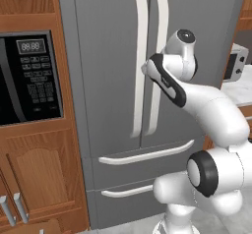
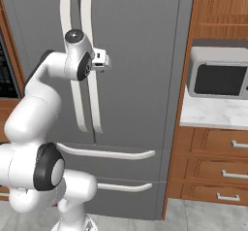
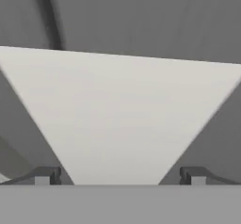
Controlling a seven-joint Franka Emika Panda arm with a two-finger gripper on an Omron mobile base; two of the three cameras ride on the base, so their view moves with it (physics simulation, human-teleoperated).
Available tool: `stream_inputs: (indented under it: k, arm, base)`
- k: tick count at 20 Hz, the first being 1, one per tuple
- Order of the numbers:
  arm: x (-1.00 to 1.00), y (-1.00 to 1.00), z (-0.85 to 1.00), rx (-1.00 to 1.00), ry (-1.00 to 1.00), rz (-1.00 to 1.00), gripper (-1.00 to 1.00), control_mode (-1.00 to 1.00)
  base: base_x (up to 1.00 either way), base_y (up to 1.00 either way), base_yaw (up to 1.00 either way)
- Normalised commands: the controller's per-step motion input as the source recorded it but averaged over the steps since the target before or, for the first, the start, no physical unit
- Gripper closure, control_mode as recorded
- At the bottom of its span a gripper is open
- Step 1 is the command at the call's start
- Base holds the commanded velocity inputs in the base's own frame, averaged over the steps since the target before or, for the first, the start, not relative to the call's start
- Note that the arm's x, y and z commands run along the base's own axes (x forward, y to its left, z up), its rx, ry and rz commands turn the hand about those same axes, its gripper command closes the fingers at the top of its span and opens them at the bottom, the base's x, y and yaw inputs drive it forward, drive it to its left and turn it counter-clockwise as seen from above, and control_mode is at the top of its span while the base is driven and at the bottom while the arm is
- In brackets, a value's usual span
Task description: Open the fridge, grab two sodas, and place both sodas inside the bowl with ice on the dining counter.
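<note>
Fridge (image 1: pixel 113 80) filled the frame dead ahead, both doors closed. Right-door handle (image 3: pixel 120 119) sat between the fingertips, very close. Gripper (image 3: pixel 120 176) was spread wide, pinching nothing. Step in hand: opening the fridge. Next move probably needs the fingers closed on that handle, then a pull outward.

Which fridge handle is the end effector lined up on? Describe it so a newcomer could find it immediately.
Start at the tall grey fridge between the wooden cabinets. Two long white vertical handles run side by side along the seam between its upper doors. The open end effector is at the right-door handle, the one nearer the small countertop microwave, not its twin beside the built-in black microwave.
</note>
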Motion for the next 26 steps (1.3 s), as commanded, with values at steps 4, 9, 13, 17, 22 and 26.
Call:
stream_inputs:
  k: [4, 9, 13, 17, 22, 26]
  arm:
    - [0.55, 0.06, -0.14, 0.00, 0.00, 0.04, -1.00, -1.00]
    - [0.53, 0.10, -0.14, 0.00, 0.00, 0.03, 1.00, -1.00]
    - [0.26, 0.00, -0.15, 0.00, 0.00, 0.01, 1.00, -1.00]
    - [0.01, 0.00, -0.09, -0.01, 0.00, 0.00, 1.00, -1.00]
    - [-0.65, -0.29, 0.00, 0.00, 0.00, -0.08, 1.00, -1.00]
    - [-1.00, -0.63, 0.00, 0.06, 0.07, -0.22, 1.00, -1.00]
  base:
    - [0.00, 0.00, 0.00]
    - [0.00, 0.00, 0.00]
    - [0.00, 0.00, 0.00]
    - [0.00, 0.00, 0.00]
    - [0.00, 0.00, 0.00]
    - [0.00, 0.00, 0.00]
